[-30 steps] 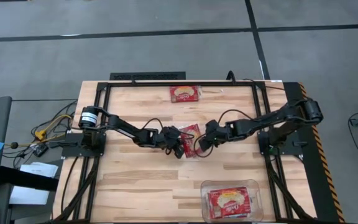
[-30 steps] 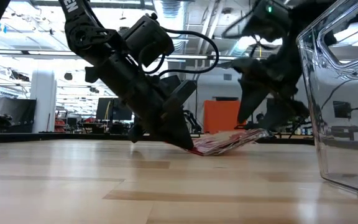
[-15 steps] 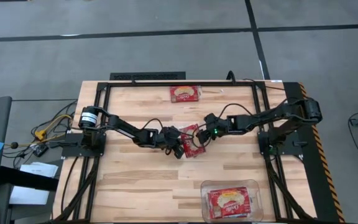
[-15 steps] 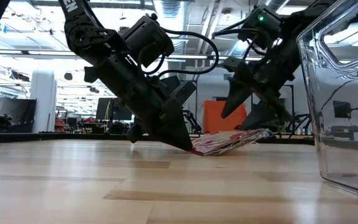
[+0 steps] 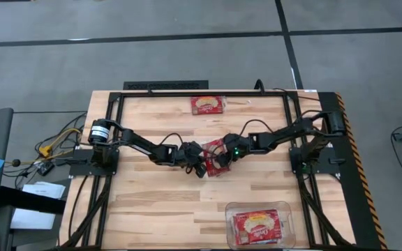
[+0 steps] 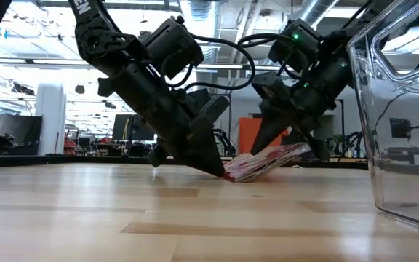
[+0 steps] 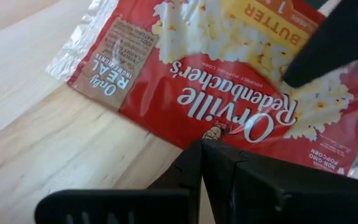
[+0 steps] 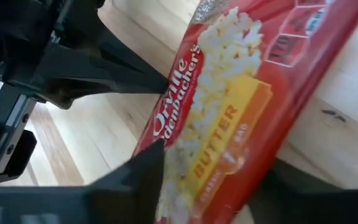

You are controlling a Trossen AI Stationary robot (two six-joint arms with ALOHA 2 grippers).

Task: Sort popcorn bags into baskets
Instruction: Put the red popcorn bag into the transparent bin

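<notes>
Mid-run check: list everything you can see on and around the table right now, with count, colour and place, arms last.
Flat red popcorn bags with cream-yellow centres: three; one at the table's far edge, one mid-table between the grippers, one inside the tub.
Clear shallow plastic tub with rounded corners: one, near edge, right of centre.
Light wooden table: one, black-framed.
Cables and papers: left of the table, on the floor.
Left gripper: shut, pressing the mid-table bag's edge.
Right gripper: around that bag's opposite end, raised off the wood.

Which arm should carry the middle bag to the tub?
Right. The right hand straddles the bag's raised edge, and the tub sits on its side. The left hand only pins the other edge down.
</notes>
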